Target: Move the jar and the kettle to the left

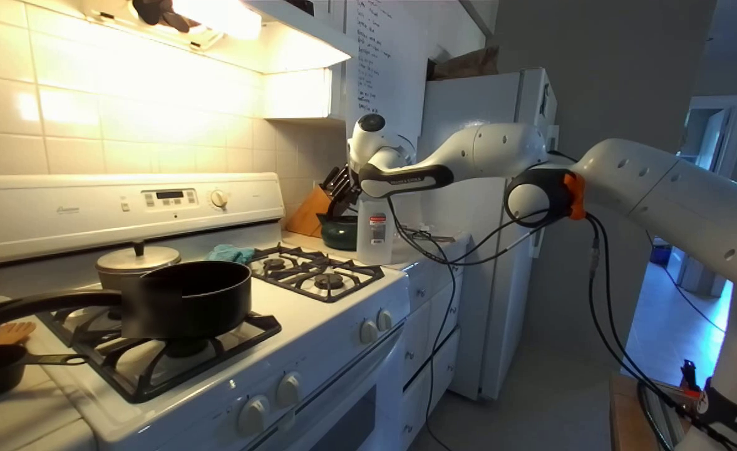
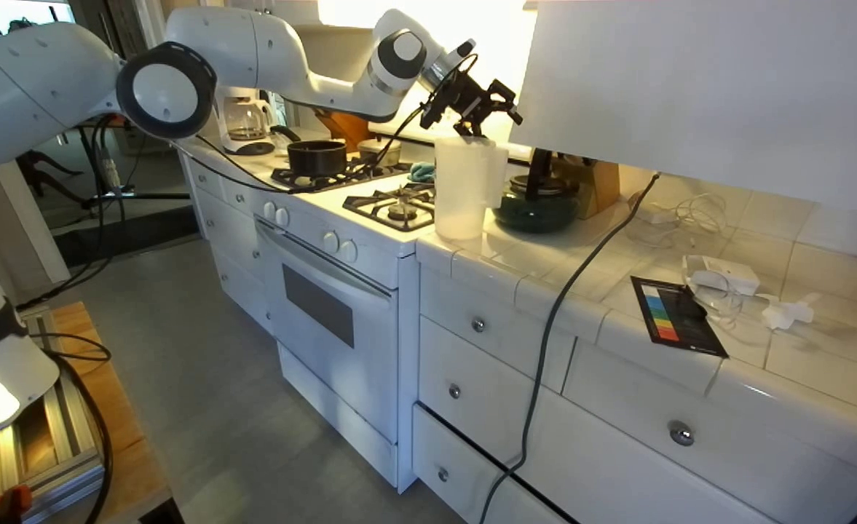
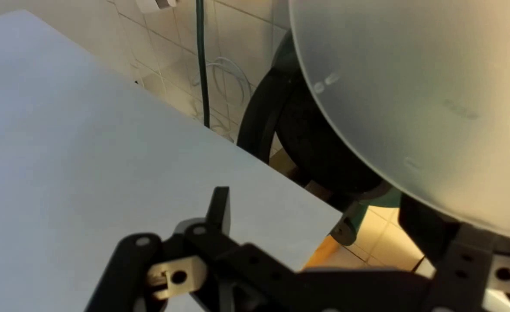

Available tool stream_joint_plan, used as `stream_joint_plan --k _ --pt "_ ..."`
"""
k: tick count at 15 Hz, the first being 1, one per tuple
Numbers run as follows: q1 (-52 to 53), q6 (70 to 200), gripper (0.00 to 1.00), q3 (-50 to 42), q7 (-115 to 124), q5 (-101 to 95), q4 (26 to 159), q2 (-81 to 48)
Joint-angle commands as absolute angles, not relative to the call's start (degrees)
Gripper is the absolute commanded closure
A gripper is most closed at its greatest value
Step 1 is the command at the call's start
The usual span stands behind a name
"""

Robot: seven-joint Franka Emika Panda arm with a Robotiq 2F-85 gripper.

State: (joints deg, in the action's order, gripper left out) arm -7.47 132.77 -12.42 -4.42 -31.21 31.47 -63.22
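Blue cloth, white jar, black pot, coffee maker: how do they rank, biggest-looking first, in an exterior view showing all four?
White jar, closest up, so true size unsure
Coffee maker, partly hidden
Black pot
Blue cloth

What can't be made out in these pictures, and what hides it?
Dark green kettle, both exterior views: partly hidden behind the frosted pitcher-style jar.
Label on that jar, an exterior view: print too small.
The jar itself, wrist view: cut off by the top and right edges.
Black saucepan, an exterior view: handle joint lost in blur.
Handwriting, an exterior view: too small to read.
Gripper, wrist view: one finger meets the jar's outline; contact unclear.
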Motion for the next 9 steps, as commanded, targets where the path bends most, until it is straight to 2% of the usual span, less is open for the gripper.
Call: stream_joint_plan --k 1,7,9 --pt "-7.50 132.82 0.00 -13.27 -2.22 -31.03 27.14 -65.76" --pt "-3.61 132.63 0.00 -17.36 -0.77 -34.86 26.36 -67.03" --pt "-3.88 132.94 0.00 -15.77 -2.38 -33.11 29.68 -64.87"
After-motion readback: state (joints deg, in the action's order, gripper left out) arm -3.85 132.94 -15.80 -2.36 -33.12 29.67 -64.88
